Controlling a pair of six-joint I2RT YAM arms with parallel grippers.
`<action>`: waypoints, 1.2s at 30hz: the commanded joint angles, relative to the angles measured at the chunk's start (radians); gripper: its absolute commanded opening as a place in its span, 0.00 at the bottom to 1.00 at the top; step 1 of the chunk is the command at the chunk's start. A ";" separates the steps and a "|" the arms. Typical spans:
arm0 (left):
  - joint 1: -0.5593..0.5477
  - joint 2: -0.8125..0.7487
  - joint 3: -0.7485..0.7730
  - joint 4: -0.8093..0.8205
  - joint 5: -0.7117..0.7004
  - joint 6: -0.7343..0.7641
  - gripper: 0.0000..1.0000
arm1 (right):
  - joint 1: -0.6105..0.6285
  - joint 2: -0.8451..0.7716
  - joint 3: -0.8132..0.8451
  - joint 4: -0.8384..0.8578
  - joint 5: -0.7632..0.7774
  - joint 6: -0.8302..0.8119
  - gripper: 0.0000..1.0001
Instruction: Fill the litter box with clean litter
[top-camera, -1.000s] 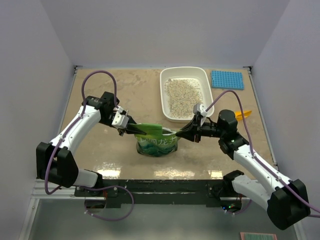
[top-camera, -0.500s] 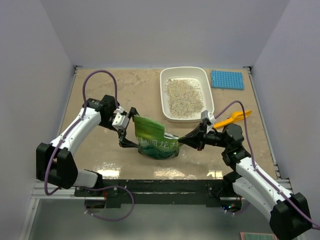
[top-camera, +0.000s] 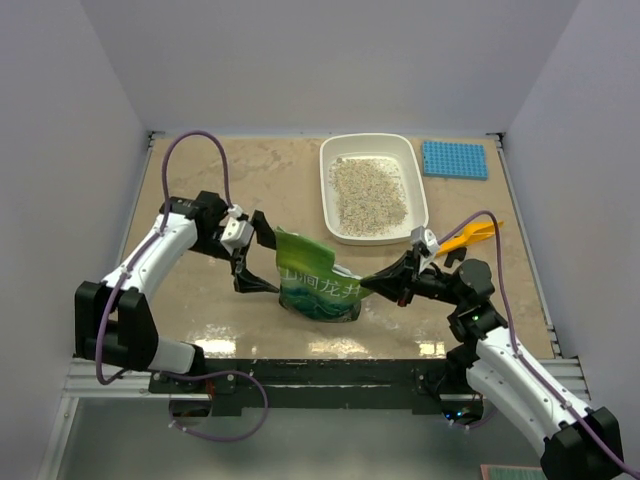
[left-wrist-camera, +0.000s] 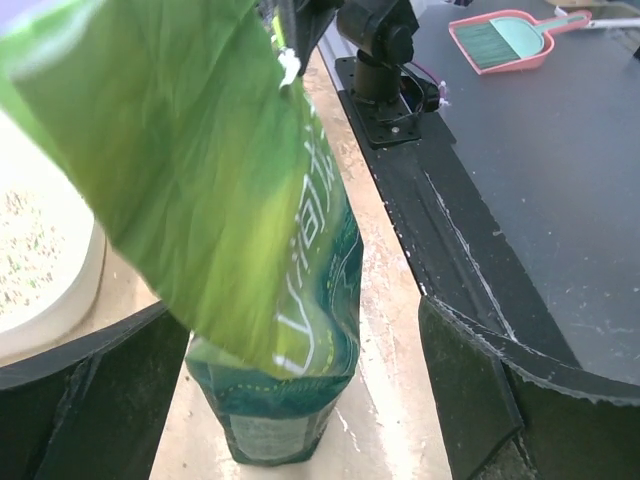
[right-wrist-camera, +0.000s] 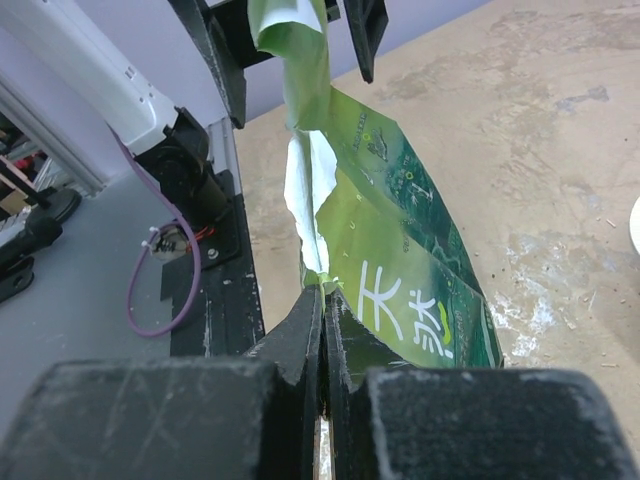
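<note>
The white litter box (top-camera: 325, 195) stands at the back centre, with clean litter (top-camera: 368, 190) spread over its floor. A crinkly green bag (top-camera: 318, 285) stands near the front edge, its top flap leaning left. My left gripper (top-camera: 260, 254) is open, one finger on either side of that flap without holding it. In the left wrist view the bag (left-wrist-camera: 250, 200) fills the space between the two fingers (left-wrist-camera: 90, 400). My right gripper (top-camera: 376, 283) is shut on the bag's right edge. The right wrist view shows the thin green edge pinched in the right gripper (right-wrist-camera: 323, 300).
An orange-yellow scoop (top-camera: 466, 238) lies right of the litter box, just behind my right arm. A blue studded mat (top-camera: 454, 159) sits at the back right. The box's rim (left-wrist-camera: 60, 300) lies close to the bag's back side. A black rail (top-camera: 320, 370) borders the table's near edge.
My left gripper has opened and let go of the bag's top. My right gripper has shut on the bag's right edge and drawn back toward the near right, and the bag has shifted with it.
</note>
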 joint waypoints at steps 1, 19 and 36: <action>0.033 0.071 0.054 0.000 0.245 -0.059 1.00 | 0.001 -0.040 0.004 0.088 0.043 0.023 0.00; 0.068 0.073 0.197 -0.003 0.156 -0.075 1.00 | 0.001 -0.046 0.017 0.060 0.044 -0.003 0.00; 0.434 -0.055 0.453 -0.002 0.241 -0.164 1.00 | 0.001 -0.057 0.014 0.034 0.081 -0.019 0.00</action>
